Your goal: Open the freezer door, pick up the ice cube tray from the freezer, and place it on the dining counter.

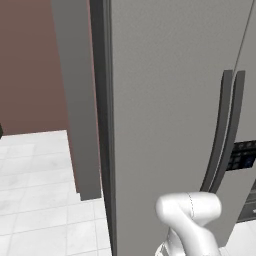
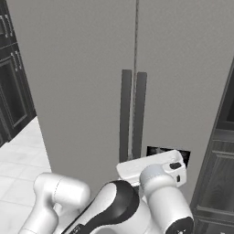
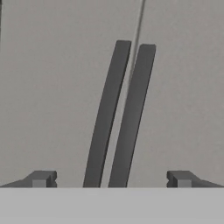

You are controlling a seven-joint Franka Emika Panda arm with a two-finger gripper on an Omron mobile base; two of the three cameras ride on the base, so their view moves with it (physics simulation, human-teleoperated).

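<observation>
The freezer door [image 2: 77,91] is shut. It is the left of two tall matte grey panels that meet at a thin vertical seam, and its long dark handle [image 2: 124,114] runs upright just left of that seam. A matching second handle [image 2: 139,114] stands just right of the seam on the neighbouring door [image 2: 187,77]. The two handles are close together, parallel, and apart from each other.

In the hand view the end effector [image 3: 111,178] faces the doors squarely, with the seam and both handles between its two dark fingertips [image 3: 41,178]. The jaws stand wide apart, as wide as they go, and hold nothing. The fingertips touch neither handle. How near they are to the door face cannot be told.

In the right base view the white arm [image 2: 160,201] rises from the lower left, and its hand sits low in front of the doors, in front of the bottom ends of the handles and just before a small dark dispenser panel [image 2: 157,151] on the right door.

In the left base view the freezer [image 1: 165,100] shows its grey left side [image 1: 80,100], with a white tiled floor [image 1: 35,200] and a brown wall [image 1: 27,65] beyond it. Dark cabinets [image 2: 11,82] stand to the left of the freezer in the right base view.

The ice cube tray is hidden behind the closed door.
</observation>
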